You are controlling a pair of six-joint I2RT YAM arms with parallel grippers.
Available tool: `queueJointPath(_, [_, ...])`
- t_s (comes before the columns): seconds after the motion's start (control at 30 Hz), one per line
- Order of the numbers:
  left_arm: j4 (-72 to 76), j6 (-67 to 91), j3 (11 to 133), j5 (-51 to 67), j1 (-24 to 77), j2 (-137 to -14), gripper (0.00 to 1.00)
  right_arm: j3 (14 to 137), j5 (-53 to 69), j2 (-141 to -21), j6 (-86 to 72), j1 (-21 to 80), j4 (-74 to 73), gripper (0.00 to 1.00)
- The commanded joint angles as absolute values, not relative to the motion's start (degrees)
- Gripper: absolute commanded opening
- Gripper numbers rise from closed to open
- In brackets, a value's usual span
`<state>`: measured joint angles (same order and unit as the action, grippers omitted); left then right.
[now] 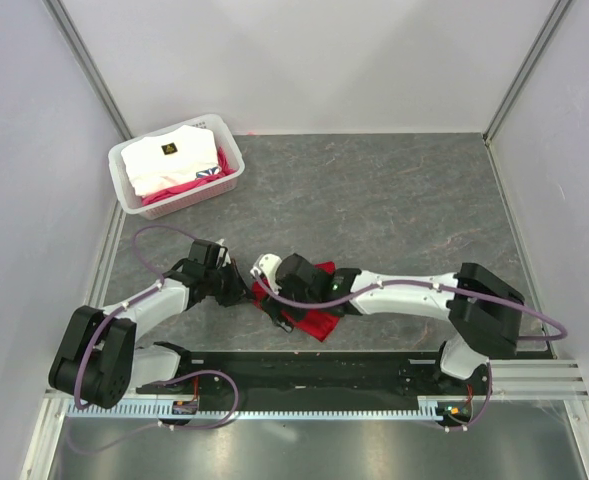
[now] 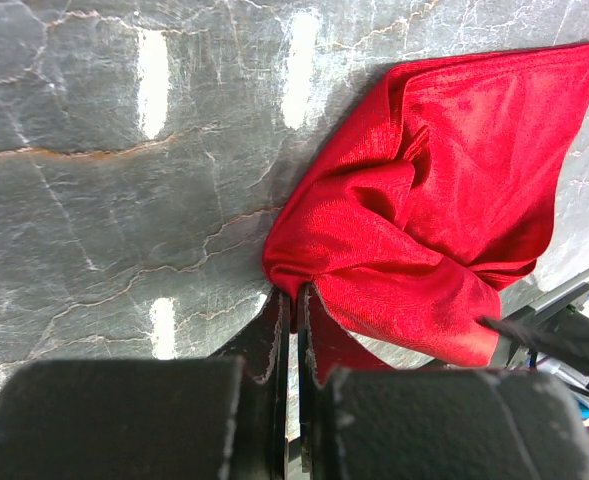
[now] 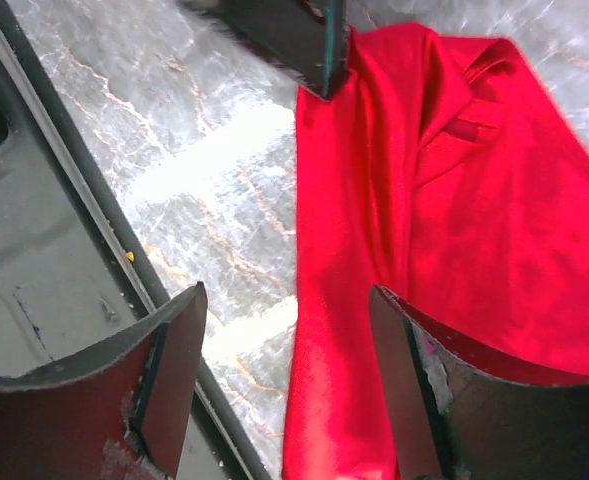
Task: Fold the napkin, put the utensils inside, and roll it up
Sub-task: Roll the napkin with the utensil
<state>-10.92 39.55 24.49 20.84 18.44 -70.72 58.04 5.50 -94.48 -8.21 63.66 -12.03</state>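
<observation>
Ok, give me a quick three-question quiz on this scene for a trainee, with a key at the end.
1. True or false: the right fingers are shut.
2. The left fingers are shut on: A a spoon, B the napkin, C a plate.
3. Which corner holds the basket?
Key: 1 false, they are open; 2 B; 3 far left.

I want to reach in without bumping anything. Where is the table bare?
Bare: the table right of the white basket, out to the right wall. Crowded: near middle, where left gripper and right gripper meet at the red napkin.
</observation>
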Motion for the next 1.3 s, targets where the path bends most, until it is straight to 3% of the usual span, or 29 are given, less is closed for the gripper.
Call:
queueJointPath(0.0, [-13.1,37.4,25.8,19.1,18.4,-70.7,0.02,55.4,-11.9,-91.1,-6.5,67.8,-10.8,0.74])
queueJointPath(0.5, [-13.0,37.4,26.0,19.7,18.3,-69.9,0.02,55.5,-9.9,-100.5,-4.7,69.3,-9.3,0.7])
queueJointPath(0.6, [-12.4,36.8,25.9,21.0,18.4,-68.9,0.02,55.2,-4.2,-101.6,-5.2,67.0,-9.4,0.58])
queueJointPath(0.67, [-11.7,36.4,25.9,21.7,18.4,-68.2,0.13,54.8,2.6,-102.3,-5.5,65.6,-9.3,0.5])
queueJointPath(0.7, [-11.5,36.4,25.9,21.8,18.4,-67.3,0.22,54.4,4.8,-102.5,-5.8,64.1,-9.2,0.41])
queueJointPath(0.73, [-11.3,36.5,25.8,21.8,18.3,-66.7,0.44,54.1,7.3,-102.6,-6.1,63.4,-9.0,0.38])
queueJointPath(0.83, [-11.9,36.8,25.8,20.2,18.3,-63.9,0.69,52.4,16.5,-102.9,-6.6,60.7,-8.2,0.27])
queueJointPath(1.03, [-13.3,36.6,24.2,16.4,18.3,-58.6,0.76,49.4,37.9,-103.3,-6.2,54.9,-4.4,0.2])
queueJointPath(1.27, [-11.3,36.5,21.3,16.9,18.3,-58.4,0.77,48.3,52.7,-106.8,-6.7,48.0,1.4,0.17])
